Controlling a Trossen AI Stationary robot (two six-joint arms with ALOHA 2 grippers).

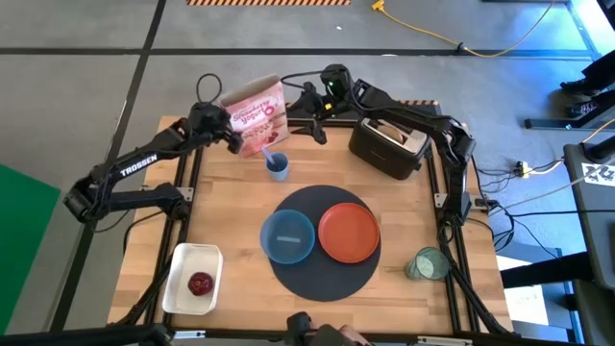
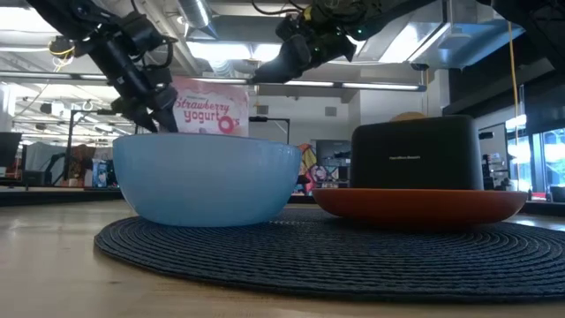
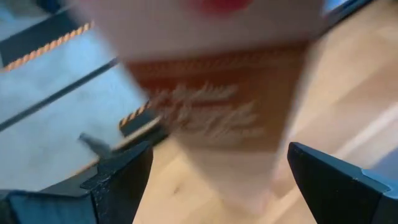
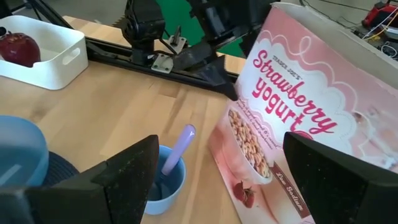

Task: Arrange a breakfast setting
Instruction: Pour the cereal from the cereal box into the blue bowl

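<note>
1. Breakfast setting first: the dark round mat point(image 1: 322, 242) sits near the front edge of the table, carrying the blue bowl point(image 1: 288, 235) and the orange plate point(image 1: 348, 232) side by side, touching or nearly so.
2. Off the mat's front-left, the white tray point(image 1: 179, 280) holds the dark red fruit point(image 1: 200, 284); off its right, the pale green cup point(image 1: 426, 264) stands alone.
3. Just behind the mat there's a small blue cup point(image 1: 277, 166) with a pale stick point(image 4: 178, 147) leaning in it.
4. Further back, the cereal box point(image 1: 257, 114) stands upright. The left gripper point(image 1: 236, 135) has its fingers wide apart at the box's left side, not clearly clamped. The right gripper point(image 1: 309, 111) hangs beside the box with its fingers apart, holding nothing.
5. Behind the mat's right side, the black toaster point(image 1: 388, 146) has bread point(image 1: 392, 132) in its slots.
6. Risk, as I judge it: with open fingers at the side of that upright box, a squeeze or nudge could topple it onto the small cup.
</note>
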